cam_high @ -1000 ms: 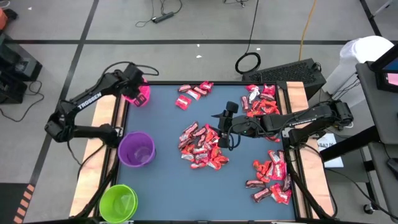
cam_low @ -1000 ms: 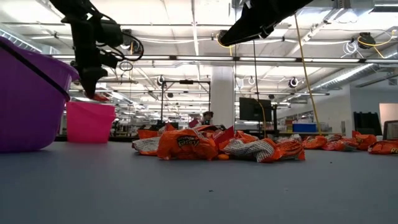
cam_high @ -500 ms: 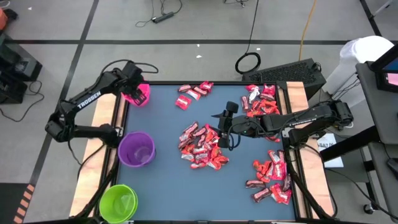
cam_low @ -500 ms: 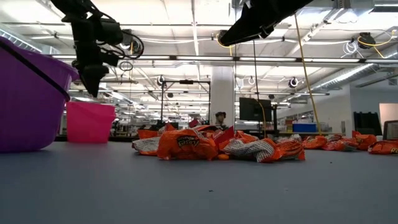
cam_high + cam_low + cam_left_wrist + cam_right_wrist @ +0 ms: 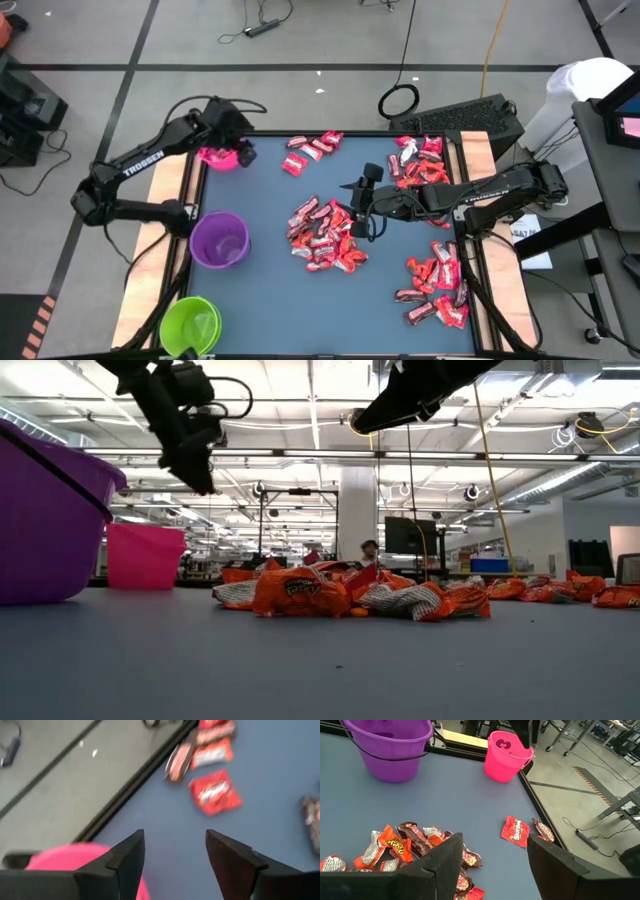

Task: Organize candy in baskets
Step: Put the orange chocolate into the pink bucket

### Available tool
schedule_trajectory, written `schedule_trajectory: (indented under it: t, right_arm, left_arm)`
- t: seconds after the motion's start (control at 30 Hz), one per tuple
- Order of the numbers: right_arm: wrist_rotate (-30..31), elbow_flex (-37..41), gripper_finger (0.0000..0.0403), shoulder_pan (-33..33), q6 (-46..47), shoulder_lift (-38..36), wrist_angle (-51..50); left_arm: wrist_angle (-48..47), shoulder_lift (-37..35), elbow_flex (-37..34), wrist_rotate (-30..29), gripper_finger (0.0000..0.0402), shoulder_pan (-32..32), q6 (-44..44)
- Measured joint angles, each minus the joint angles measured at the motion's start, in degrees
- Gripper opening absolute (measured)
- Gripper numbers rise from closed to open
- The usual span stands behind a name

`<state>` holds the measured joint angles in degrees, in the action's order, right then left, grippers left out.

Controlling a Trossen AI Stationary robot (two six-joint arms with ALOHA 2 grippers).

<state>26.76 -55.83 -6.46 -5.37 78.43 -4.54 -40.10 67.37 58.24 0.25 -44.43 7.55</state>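
Up by the pink basket (image 5: 218, 157) our left gripper (image 5: 243, 152) hangs with its fingers spread — nothing in them. Our right gripper (image 5: 352, 210) hovers over the middle candy pile (image 5: 325, 236), fingers apart too, with the purple basket (image 5: 219, 240) and green basket (image 5: 190, 324) nearby.

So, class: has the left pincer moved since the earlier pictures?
Yes. The left pincer has swung from over the pink basket toward the table's middle, its jaws open and empty.

The high view looks straight down on the bench (image 5: 270, 290); the low view looks level across it. Both show the pink basket (image 5: 218, 157).
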Motion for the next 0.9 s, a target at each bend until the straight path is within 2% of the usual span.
schedule_trajectory:
  t: [0.23, 0.63, 0.9]
  right_arm:
    - [0.00, 0.00, 0.0210, 0.00, 0.00, 0.00, 0.00]
    - [0.00, 0.00, 0.0210, -0.01, 0.00, 0.00, 0.02]
    - [0.00, 0.00, 0.0210, -0.02, 0.00, 0.00, 0.02]
  left_arm:
    - [8.89, 2.86, 0.00, -0.02, 0.0215, 5.63, -1.28]
    - [21.74, 18.11, 0.02, -0.11, 0.0215, 10.74, -1.20]
    - [22.69, 27.81, 5.02, 0.13, 0.0215, 11.94, 1.31]
